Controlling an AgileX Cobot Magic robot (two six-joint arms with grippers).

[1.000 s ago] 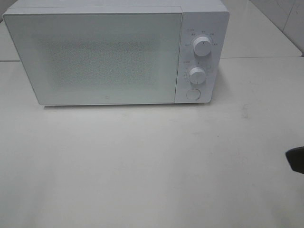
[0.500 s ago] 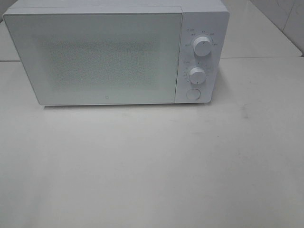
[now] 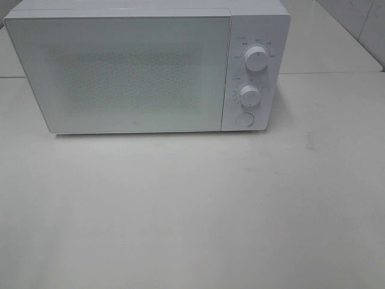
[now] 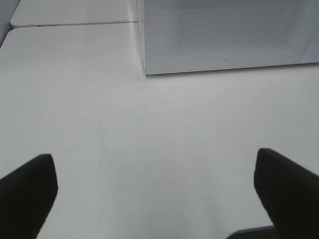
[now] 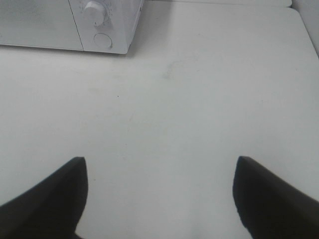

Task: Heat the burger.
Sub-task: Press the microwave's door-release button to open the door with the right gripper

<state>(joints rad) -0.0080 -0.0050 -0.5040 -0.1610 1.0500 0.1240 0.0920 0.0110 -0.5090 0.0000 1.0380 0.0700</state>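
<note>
The burger is out of view in every frame. A white microwave [image 3: 147, 69] stands at the back of the table with its door shut; its frosted door hides the inside. Neither arm shows in the exterior high view. In the left wrist view my left gripper [image 4: 157, 191] hangs open over bare table, facing the microwave's [image 4: 227, 35] lower left corner, with nothing between its dark fingers [image 4: 25, 191]. My right gripper [image 5: 159, 194] is open too, empty, over bare table short of the microwave's [image 5: 75, 25] control panel.
The microwave's panel carries two white knobs [image 3: 256, 59] [image 3: 249, 94] and a round button [image 3: 244, 118]. A seam between table tops [image 3: 331, 73] runs behind it. White tabletop [image 3: 192, 211] spreads in front of the microwave.
A dark tip of the right arm, seen at the right edge of the exterior high view a second ago, has drawn back out of that view. The microwave has not changed.
</note>
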